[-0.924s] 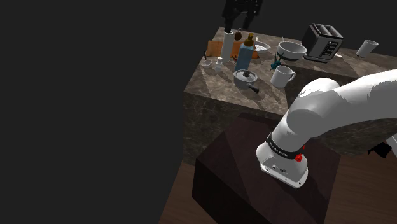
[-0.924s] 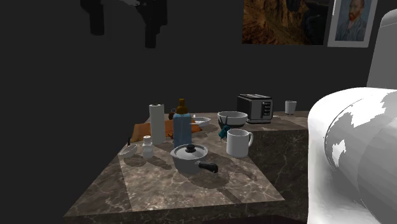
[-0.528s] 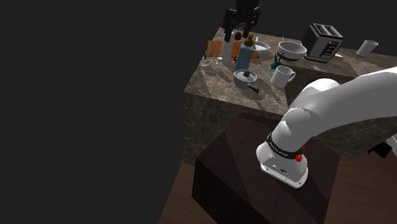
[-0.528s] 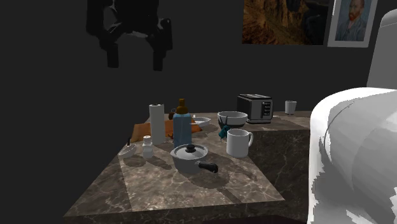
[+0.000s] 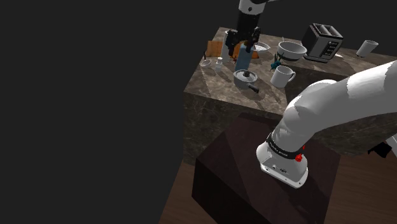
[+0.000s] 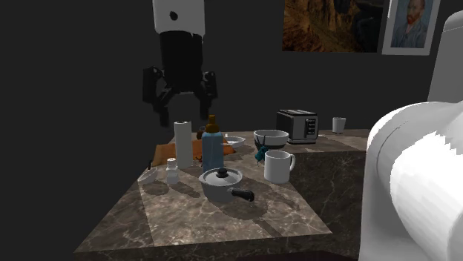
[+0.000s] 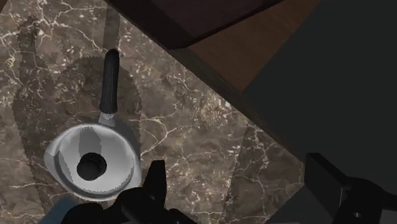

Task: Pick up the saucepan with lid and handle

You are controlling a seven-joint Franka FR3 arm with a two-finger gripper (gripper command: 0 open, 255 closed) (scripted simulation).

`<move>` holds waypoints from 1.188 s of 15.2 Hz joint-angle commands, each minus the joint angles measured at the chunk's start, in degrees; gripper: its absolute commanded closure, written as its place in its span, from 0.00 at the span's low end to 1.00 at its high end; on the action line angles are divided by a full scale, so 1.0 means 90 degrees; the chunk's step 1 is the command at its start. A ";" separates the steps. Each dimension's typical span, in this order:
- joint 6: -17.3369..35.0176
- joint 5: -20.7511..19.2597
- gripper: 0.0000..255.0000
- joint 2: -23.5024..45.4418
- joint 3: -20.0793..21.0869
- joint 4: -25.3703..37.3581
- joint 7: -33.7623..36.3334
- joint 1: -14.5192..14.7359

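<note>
Wrist view: gripper (image 7: 236,167), fingers (image 7: 156,181) spread, hangs above the lidded saucepan (image 7: 92,162).

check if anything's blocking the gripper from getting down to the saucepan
Nothing visible does. In the wrist view the saucepan lies lidded on the counter below the open gripper, off toward one finger. The blue bottle stands close beside the pan and may crowd the descent.
</note>
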 commanded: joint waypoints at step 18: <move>0.2770 -0.0880 0.00 0.3008 -0.1334 -0.0485 0.0207 -0.1288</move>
